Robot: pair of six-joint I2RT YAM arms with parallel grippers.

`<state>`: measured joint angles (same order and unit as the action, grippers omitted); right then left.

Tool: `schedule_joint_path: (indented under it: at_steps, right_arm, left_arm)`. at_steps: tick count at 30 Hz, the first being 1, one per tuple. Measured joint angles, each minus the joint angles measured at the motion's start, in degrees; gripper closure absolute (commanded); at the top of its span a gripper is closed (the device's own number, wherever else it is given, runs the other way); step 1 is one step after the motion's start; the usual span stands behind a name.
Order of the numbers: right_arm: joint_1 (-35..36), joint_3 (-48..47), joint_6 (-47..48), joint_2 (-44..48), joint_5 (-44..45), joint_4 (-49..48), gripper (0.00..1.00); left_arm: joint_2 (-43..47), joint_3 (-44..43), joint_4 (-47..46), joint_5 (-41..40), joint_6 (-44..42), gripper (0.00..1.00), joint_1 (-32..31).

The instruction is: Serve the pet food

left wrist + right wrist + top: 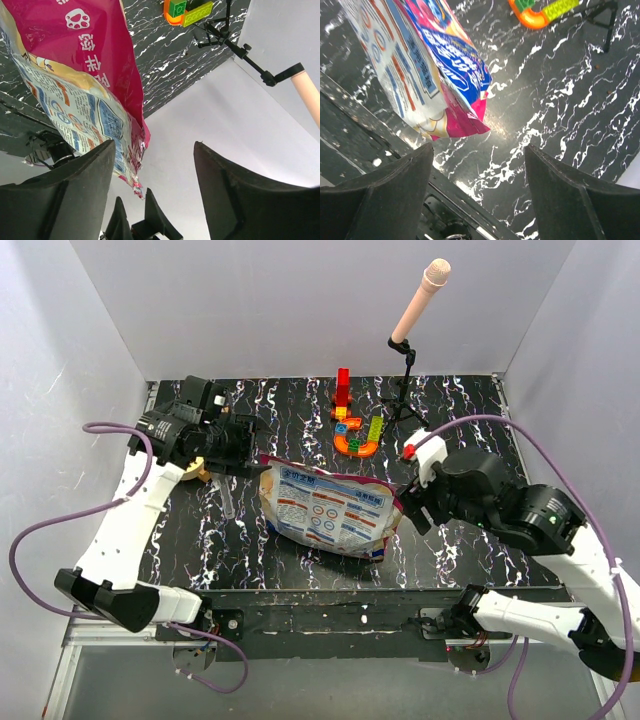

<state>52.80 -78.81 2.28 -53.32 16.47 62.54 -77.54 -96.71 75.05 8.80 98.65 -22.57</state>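
Note:
The pet food bag (330,510), glossy white, blue and magenta, lies slumped in the middle of the black marbled table (470,560). The kibble itself is hidden inside it. My left gripper (252,447) hangs open just off the bag's upper left corner. In the left wrist view the bag (75,75) sits beside the left finger, and nothing is between the jaws of the gripper (155,145). My right gripper (411,506) stands wide open by the bag's right edge. In the right wrist view the bag's pink corner (462,125) ends just ahead of that gripper (479,146).
Bright toy blocks (355,430) lie at the back centre, next to a microphone on a black stand (405,370). A tan round thing (200,472) peeks from under the left arm. White walls close in three sides. A black rail (330,615) runs along the front.

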Motion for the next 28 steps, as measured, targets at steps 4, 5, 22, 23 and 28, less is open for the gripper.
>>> schedule_joint_path:
  at_steps: [4, 5, 22, 23, 28]
  right_arm:
    - [0.0, -4.3, -1.5, 0.1, -1.3, -0.8, 0.19]
    - [0.0, -5.2, -2.1, 0.1, -1.4, -1.1, 0.19]
    - [0.1, -46.8, -9.4, -11.1, 29.0, -4.5, 0.12]
    - [0.1, -46.9, -8.2, -10.9, 30.8, -6.3, 0.12]
    - [0.1, -40.4, -1.3, -7.1, 37.7, -17.5, 0.11]
  left_arm:
    - [0.6, -0.7, 0.2, 0.0, 0.0, 0.3, 0.0]
    - [0.7, -1.1, 0.2, 0.0, 0.0, 0.25, 0.0]
    - [-7.9, -44.2, -21.9, -16.9, -33.8, 0.02, 0.0]
    - [-7.6, -44.4, -23.9, -18.5, -37.5, 0.02, 0.0]
    - [-5.1, -42.8, -28.8, -23.7, -49.6, 0.02, 0.0]
